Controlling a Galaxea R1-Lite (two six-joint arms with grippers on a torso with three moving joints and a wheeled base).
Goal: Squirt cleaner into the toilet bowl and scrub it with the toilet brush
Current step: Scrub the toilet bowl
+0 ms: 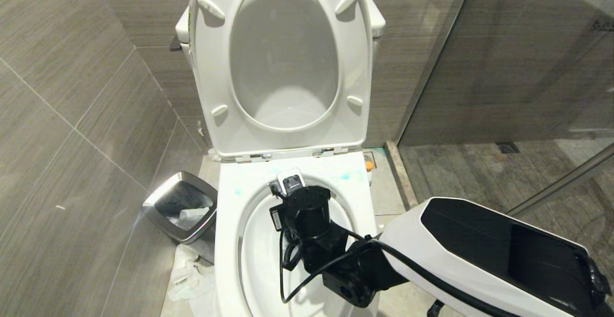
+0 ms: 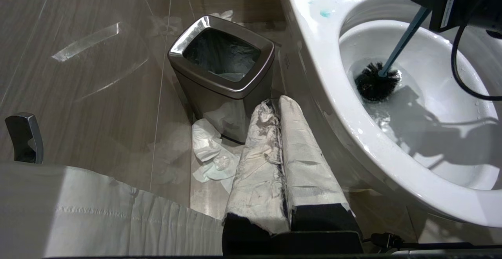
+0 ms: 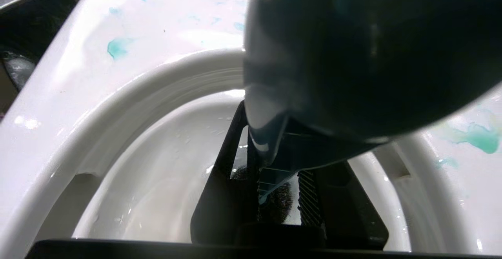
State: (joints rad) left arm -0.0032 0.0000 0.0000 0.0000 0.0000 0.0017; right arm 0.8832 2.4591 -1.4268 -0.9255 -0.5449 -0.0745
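Observation:
The white toilet bowl (image 1: 229,240) stands with seat and lid raised. Pale turquoise cleaner (image 3: 117,48) is smeared over the back of its rim. My right gripper (image 3: 270,188) hangs over the bowl pointing nearly level, shut on the dark teal handle of the toilet brush (image 2: 404,37). The handle's flattened end looms close in the right wrist view. The round black bristle head (image 2: 376,80) sits in the water at the bottom of the bowl. My left gripper (image 2: 276,102) is parked low beside the bowl's left side, its white-wrapped fingers shut with nothing between them.
A chrome-rimmed square waste bin (image 1: 182,209) stands on the floor left of the toilet, with crumpled tissues (image 2: 211,153) at its foot. Tiled walls close in on the left and behind. A glass shower partition (image 1: 479,58) stands to the right.

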